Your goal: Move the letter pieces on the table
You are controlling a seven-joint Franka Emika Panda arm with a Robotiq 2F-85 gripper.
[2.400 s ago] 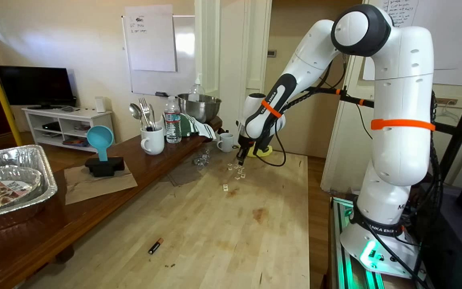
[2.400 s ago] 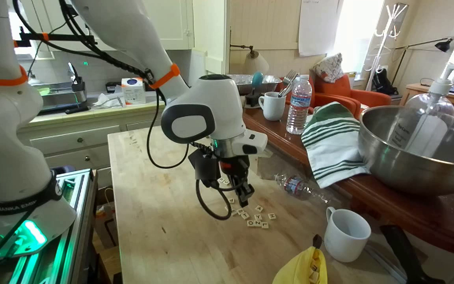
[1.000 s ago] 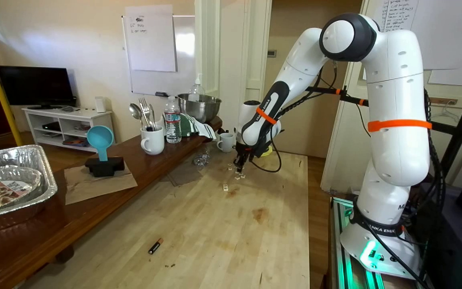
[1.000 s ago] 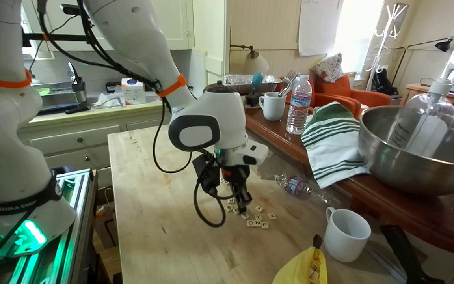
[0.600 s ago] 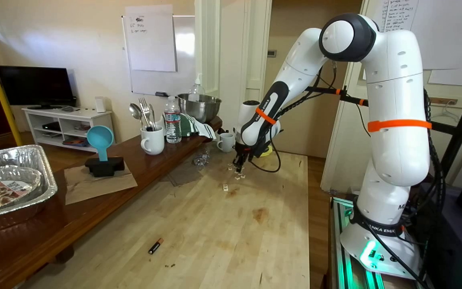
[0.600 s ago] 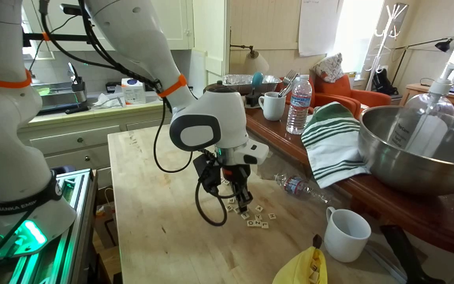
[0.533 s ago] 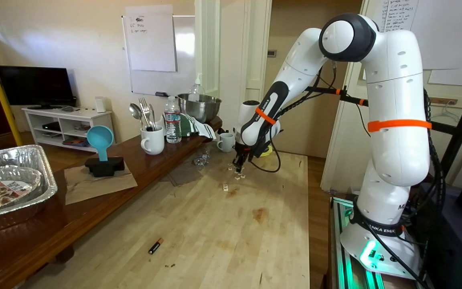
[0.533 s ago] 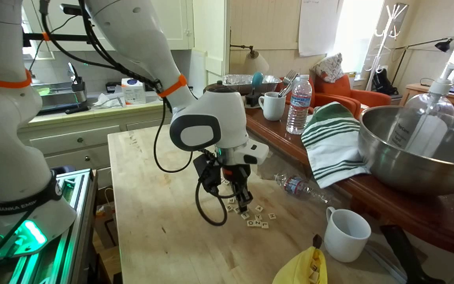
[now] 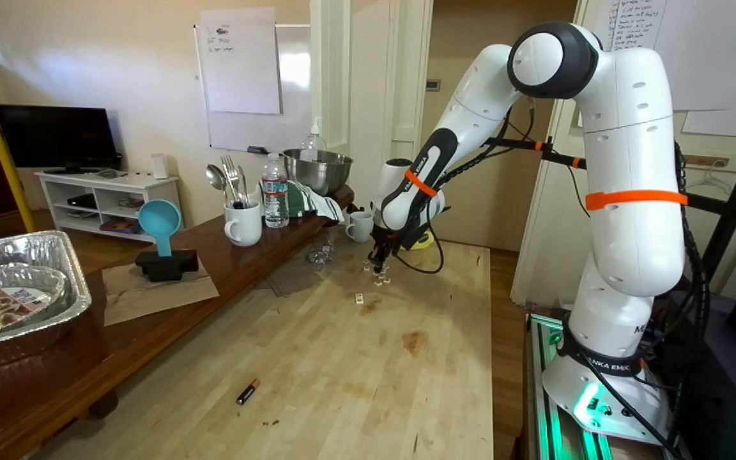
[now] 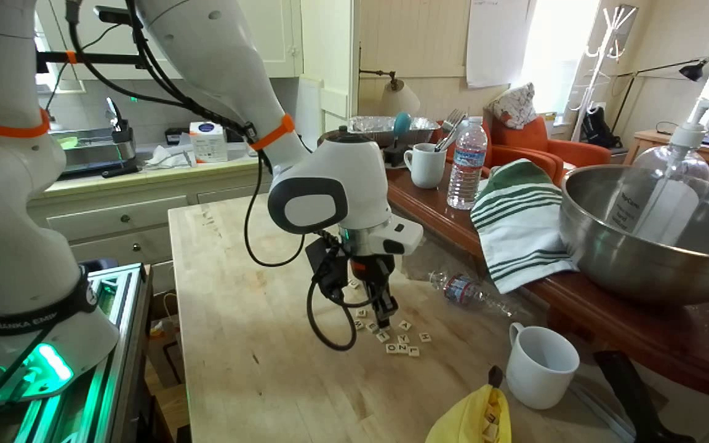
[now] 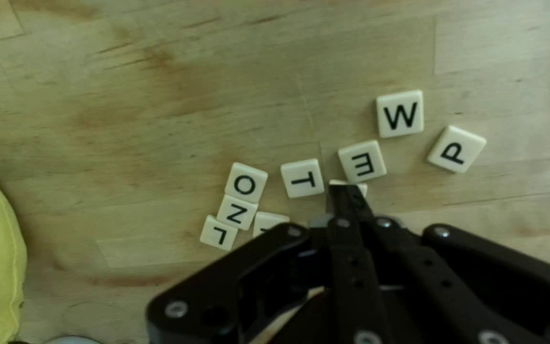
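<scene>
Half-covered cream square tile [image 11: 363, 188]: on the pale wooden bench [image 10: 256, 394], overlapped in the wrist view by the tip of the black gripper [image 11: 346, 192]; its letter hidden; whether the tip touches it, cannot tell;
Gripper: pressed together, nothing seen pinched in it;
Cream square tile T [image 11: 302, 178]: just left of the tip in the wrist view, a narrow gap from the covered tile; square, so no long axis to line up with;
Cream square tile E [image 11: 362, 161]: just ahead of the tip, slightly right; touching or all but touching the covered tile;
Cream square tile W [image 11: 400, 113] and cream square tile P [image 11: 456, 149]: farther off, ahead and to the right;
Coming move, as judged: a nudge sooner than a pick, given how the gripper stands; pushed left, the covered tile would likely run into T; pushed ahead, into E; pushed right, it would meet bare wood first;
Yellow cloth pouch [image 10: 460, 421]: well apart, at the left edge of the wrist view;
White jointed arm [image 9: 486, 92]: the only one; arches over these tiles in both exterior views
</scene>
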